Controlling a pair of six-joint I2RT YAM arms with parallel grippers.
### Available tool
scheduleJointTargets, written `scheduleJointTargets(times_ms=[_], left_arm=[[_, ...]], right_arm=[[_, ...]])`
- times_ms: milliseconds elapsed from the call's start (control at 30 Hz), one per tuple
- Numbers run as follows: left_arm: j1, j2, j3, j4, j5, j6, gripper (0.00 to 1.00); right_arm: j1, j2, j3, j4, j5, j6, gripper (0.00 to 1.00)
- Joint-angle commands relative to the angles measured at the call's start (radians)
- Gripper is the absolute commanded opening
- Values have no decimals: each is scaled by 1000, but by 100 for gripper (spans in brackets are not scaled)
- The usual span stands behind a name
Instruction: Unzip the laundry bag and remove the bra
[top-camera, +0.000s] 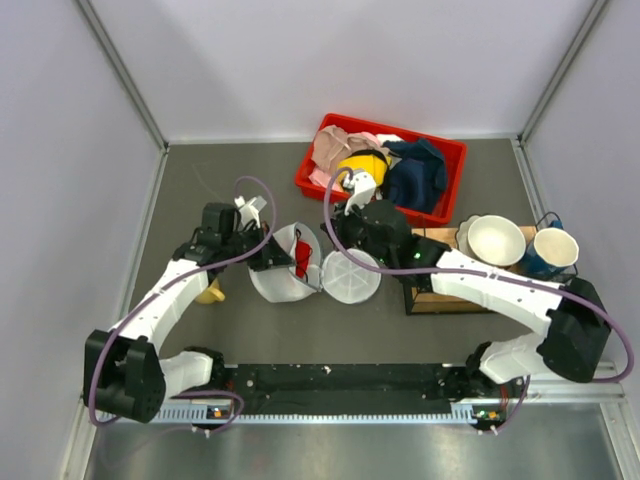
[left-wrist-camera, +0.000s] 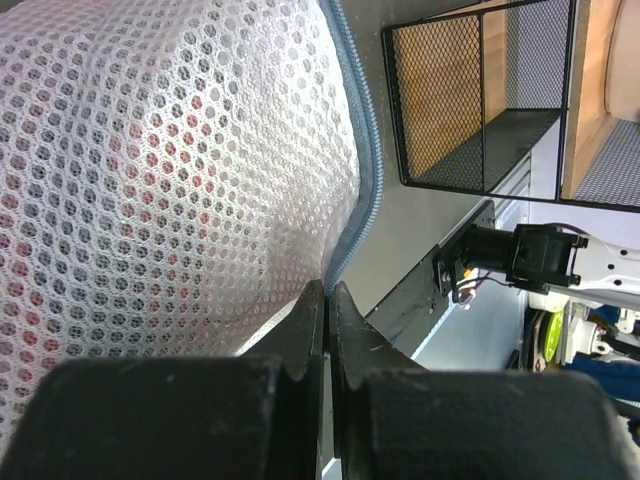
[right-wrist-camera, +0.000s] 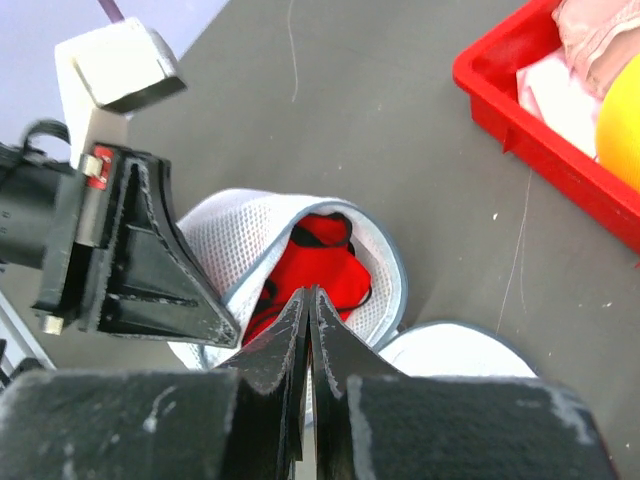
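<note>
Table (top-camera: 200, 190): dark grey, laundry bag (top-camera: 272, 285) unzipped.
Red bra (right-wrist-camera: 325, 270): inside bag, top view 8 o'clock of right gripper (right-wrist-camera: 308, 300), the farther arm.
Right jaws: together, not holding bra.
Left gripper (left-wrist-camera: 327, 292): clamped on bag rim.

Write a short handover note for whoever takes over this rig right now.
The left gripper is shut on the rim of the laundry bag, propping one half up.
The right gripper is shut at the bag's mouth, its tips above the bra, not touching it.
Done: the bag is unzipped and its halves are spread open.
Left: the bra lies inside; lift it out.
</note>
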Motion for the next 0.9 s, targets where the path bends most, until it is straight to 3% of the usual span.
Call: scheduleJointTargets(times_ms=[0, 100, 133, 433, 867], left_arm=[[3, -30, 18, 22, -19, 0, 0], [4, -53, 28, -17, -94, 2, 0], [4, -59, 31, -40, -112, 0, 0], [4, -75, 38, -103, -177, 35, 0], [4, -59, 48, -104, -157, 55, 0]], right_arm=[[3, 104, 43, -60, -59, -19, 0], [-4, 219, 93, -83, -131, 22, 39], [-4, 247, 106, -82, -140, 43, 42], [-23, 445, 187, -26, -214, 111, 45], [-29, 491, 253, 24, -222, 137, 48]])
